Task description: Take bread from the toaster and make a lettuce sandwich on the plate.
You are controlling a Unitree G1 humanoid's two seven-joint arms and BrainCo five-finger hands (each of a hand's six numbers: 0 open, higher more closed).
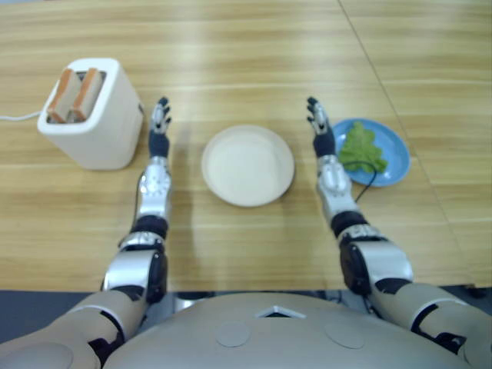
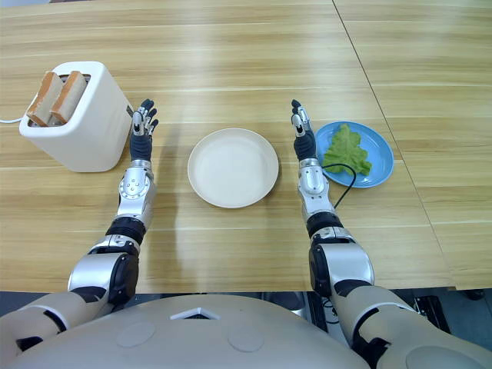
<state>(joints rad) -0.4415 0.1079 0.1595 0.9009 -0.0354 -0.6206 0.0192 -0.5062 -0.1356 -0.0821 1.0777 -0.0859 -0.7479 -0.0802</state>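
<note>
On the wooden table (image 2: 231,46) before me are one white toaster (image 2: 84,134) at far left, one bare round cream plate (image 2: 233,167) in the middle, and one blue plate (image 2: 382,165) at right carrying a single flat green lettuce leaf (image 2: 346,150). Two browned bread slices (image 2: 58,96) stick up side by side from the toaster's slots. My left hand (image 2: 141,131) is just beside the toaster and my right hand (image 2: 301,131) just beside the blue plate, flanking the cream plate, fingers on both stretched straight, released, grasping nothing.
</note>
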